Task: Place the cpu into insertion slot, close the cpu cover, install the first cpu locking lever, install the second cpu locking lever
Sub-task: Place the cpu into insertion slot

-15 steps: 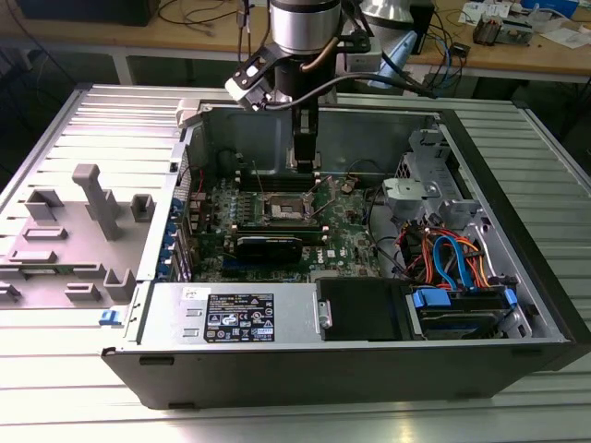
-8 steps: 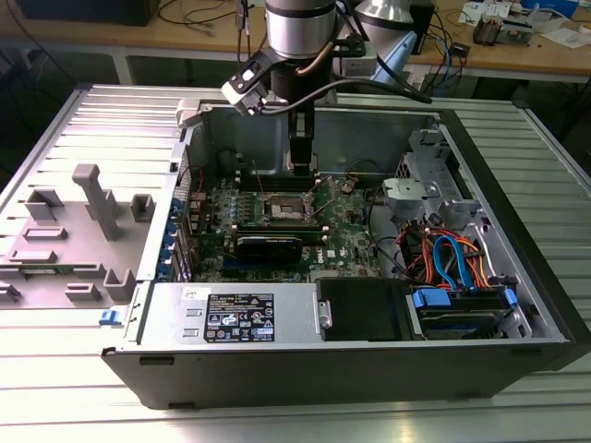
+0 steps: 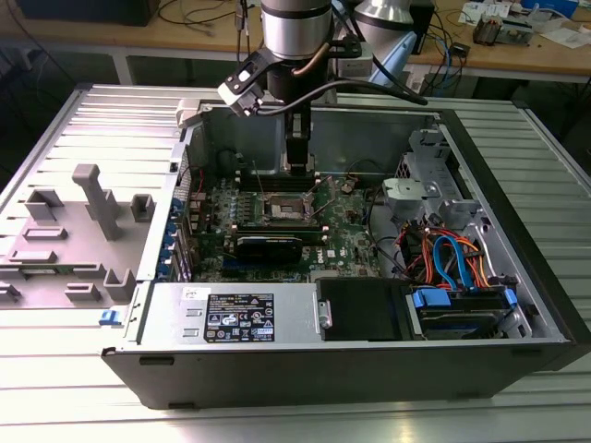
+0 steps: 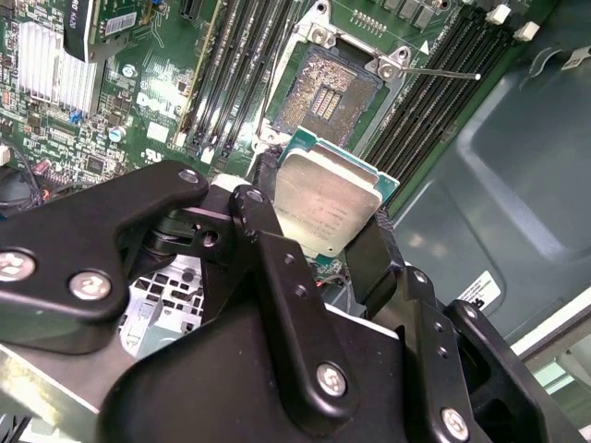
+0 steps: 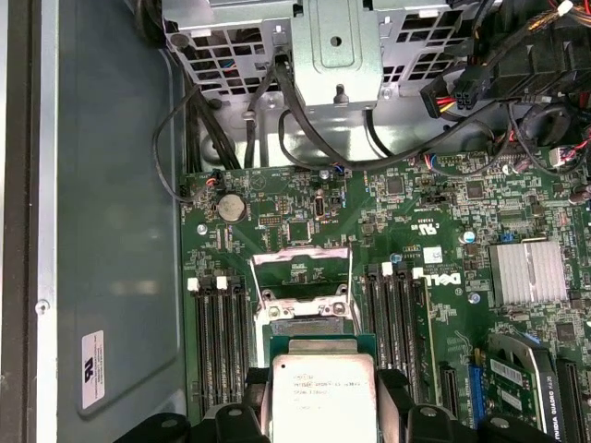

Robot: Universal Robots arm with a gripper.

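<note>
Bench: ribbed metal table [image 3: 74, 388] carrying an open computer case [image 3: 369, 369], with cluttered workbenches behind.
Board: green motherboard [image 5: 305, 212] lies flat on the case floor.
Arm: drops straight down into the case, gripper [image 3: 297, 159] pointing down over the insertion slot [image 4: 332, 88].
Cover: cpu cover [image 5: 301, 252] stands swung open, leaving the slot's contacts bare.
Grip: fingers [image 4: 369, 254] clamp the cpu [image 4: 328, 198] by opposite edges, above the slot and not seated.
Handling: probably light, stiff and delicate underneath; the edges look like the safe hold.
</note>
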